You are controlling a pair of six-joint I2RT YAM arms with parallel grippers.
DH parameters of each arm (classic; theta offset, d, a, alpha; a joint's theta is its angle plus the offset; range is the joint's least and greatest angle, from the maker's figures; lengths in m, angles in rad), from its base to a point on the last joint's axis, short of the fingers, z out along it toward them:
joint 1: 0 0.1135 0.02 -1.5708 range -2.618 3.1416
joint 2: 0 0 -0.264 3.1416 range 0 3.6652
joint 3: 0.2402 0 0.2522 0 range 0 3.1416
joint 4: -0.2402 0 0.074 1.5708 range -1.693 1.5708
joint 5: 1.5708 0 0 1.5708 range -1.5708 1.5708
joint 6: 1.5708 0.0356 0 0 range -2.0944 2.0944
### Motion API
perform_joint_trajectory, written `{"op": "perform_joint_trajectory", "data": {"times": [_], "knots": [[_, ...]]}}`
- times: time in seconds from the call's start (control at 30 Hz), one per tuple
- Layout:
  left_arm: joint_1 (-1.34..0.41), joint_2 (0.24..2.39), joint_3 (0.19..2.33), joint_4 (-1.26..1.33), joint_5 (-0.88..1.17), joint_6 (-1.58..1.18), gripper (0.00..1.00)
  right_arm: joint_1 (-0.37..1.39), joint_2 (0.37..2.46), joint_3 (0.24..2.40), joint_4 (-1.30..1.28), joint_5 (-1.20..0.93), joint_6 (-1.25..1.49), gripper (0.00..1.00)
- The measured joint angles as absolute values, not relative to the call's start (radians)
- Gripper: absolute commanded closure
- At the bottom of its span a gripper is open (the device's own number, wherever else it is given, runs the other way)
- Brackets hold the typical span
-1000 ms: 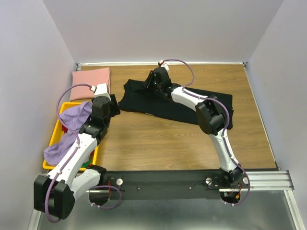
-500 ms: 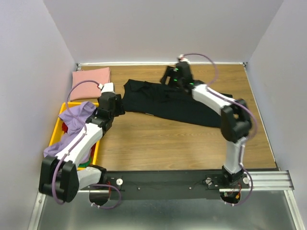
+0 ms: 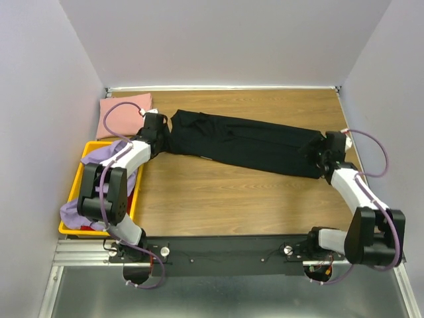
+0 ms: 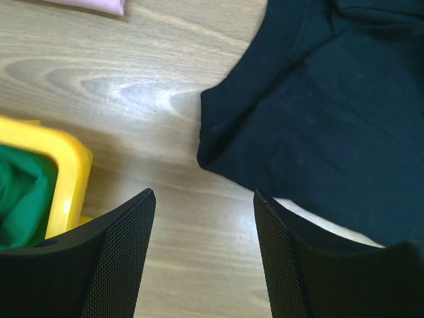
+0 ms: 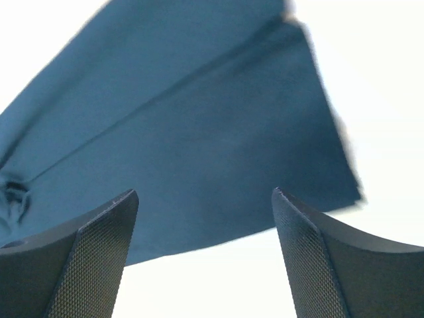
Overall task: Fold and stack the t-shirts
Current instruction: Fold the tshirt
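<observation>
Wood-grain table (image 3: 218, 199), smooth, with a faint sheen. Black t-shirt (image 3: 245, 142) of soft matte knit, folded into a long narrow band, laid flat and slanting across the far half. Yellow plastic crate (image 3: 93, 144) with rounded rim at the left edge. Lavender t-shirt (image 3: 71, 212) draped limp over it. Dusty pink t-shirt (image 3: 136, 99), a folded rectangle, in the far left corner. Left gripper (image 4: 203, 199) spread wide over bare wood beside the black hemmed corner, gripping nothing. Right gripper (image 5: 203, 195) wide too, empty, mesh-textured fingers (image 5: 99, 258) at the band's right end. Green cloth (image 4: 23, 192) inside the crate.
</observation>
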State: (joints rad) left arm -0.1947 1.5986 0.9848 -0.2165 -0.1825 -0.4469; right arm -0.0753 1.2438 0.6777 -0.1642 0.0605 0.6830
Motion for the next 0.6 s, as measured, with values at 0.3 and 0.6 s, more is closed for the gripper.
{"op": "perform_joint_trajectory", "data": {"times": [0.3, 0.6], "knots": [[-0.17, 1.744, 1.085, -0.228, -0.141, -0.451, 0.31, -0.238, 1.168, 0.599, -0.234, 0.11, 0.735, 0.05], [-0.151, 1.798, 1.102, -0.225, -0.107, -0.451, 0.41, -0.304, 1.262, 0.567, -0.229, 0.072, 0.738, 0.12]]}}
